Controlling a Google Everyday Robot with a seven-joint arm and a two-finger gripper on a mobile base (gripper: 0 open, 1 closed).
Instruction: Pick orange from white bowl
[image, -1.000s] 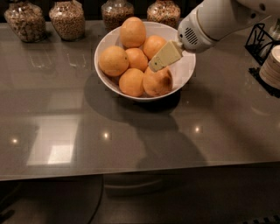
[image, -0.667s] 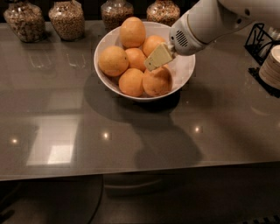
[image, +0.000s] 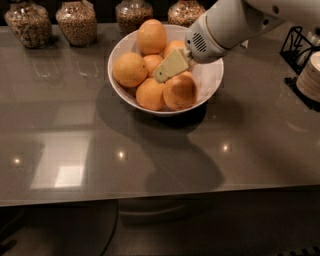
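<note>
A wide glossy white bowl (image: 212, 80) stands on the grey table, back centre. It holds several oranges: one on top at the back (image: 152, 36), one at the left (image: 129, 69), two at the front (image: 150, 94) (image: 180, 92), and smaller ones in the middle (image: 152, 63). My gripper (image: 163, 74) reaches in from the upper right on a white arm. Its pale fingers (image: 171, 65) hang over the middle of the bowl, just above the oranges.
Several glass jars of grain (image: 76, 21) line the table's back edge. A black wire rack (image: 297, 46) and a stack of pale plates (image: 310, 77) sit at the right edge. The table's front edge runs across the lower part of the view.
My gripper has moved left over the bowl, from the front right orange toward the middle. The oranges have not moved.
</note>
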